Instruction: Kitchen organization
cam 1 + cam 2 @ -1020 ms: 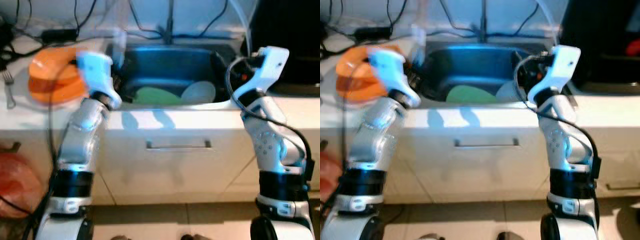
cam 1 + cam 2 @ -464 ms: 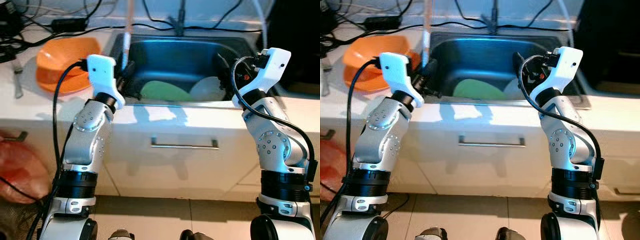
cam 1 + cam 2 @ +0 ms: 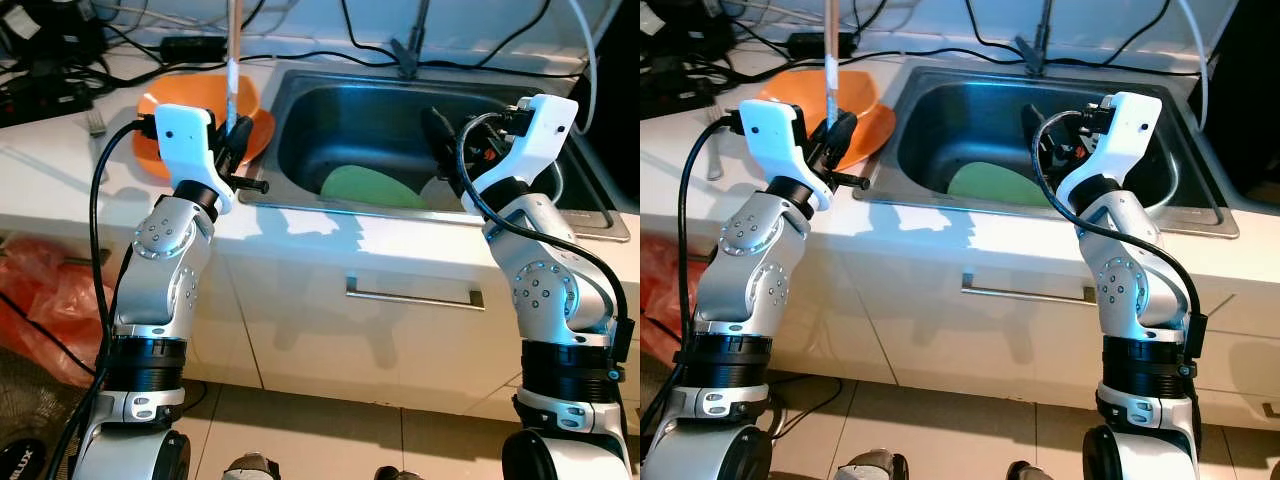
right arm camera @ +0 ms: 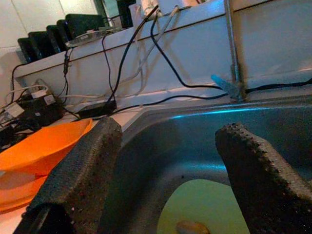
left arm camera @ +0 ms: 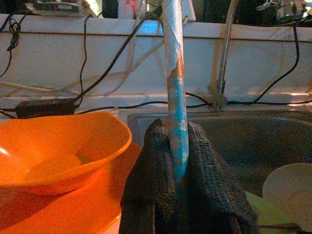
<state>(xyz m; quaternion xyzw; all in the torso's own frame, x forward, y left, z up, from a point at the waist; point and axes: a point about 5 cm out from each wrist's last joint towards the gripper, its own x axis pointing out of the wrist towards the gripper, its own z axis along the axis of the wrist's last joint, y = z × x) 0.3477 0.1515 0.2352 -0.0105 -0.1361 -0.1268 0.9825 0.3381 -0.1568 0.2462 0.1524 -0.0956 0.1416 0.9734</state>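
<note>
My left gripper (image 3: 236, 138) is shut on a long thin utensil (image 3: 232, 55) that stands upright, blue low down and pale with orange patches higher up. It hangs over the counter between the orange bowl (image 3: 190, 105) and the left rim of the steel sink (image 3: 290, 120). In the left wrist view both black fingers (image 5: 146, 180) press on the utensil (image 5: 174, 97). A green plate (image 3: 365, 187) and a white plate (image 3: 440, 190) lie in the sink. My right gripper (image 4: 168, 134) is open above the sink's right side, over the green plate (image 4: 204, 207).
Black cables and a power adapter (image 3: 195, 45) run along the back wall by the faucet base (image 3: 408, 60). A fork (image 3: 95, 122) lies left of the orange bowl. Below the counter are a drawer handle (image 3: 415, 293) and a red plastic bag (image 3: 40, 300) on the floor.
The camera has shifted, so the sink sits further right in the picture. My left gripper, still holding the utensil, has moved from the sink's left edge towards the orange bowl.
</note>
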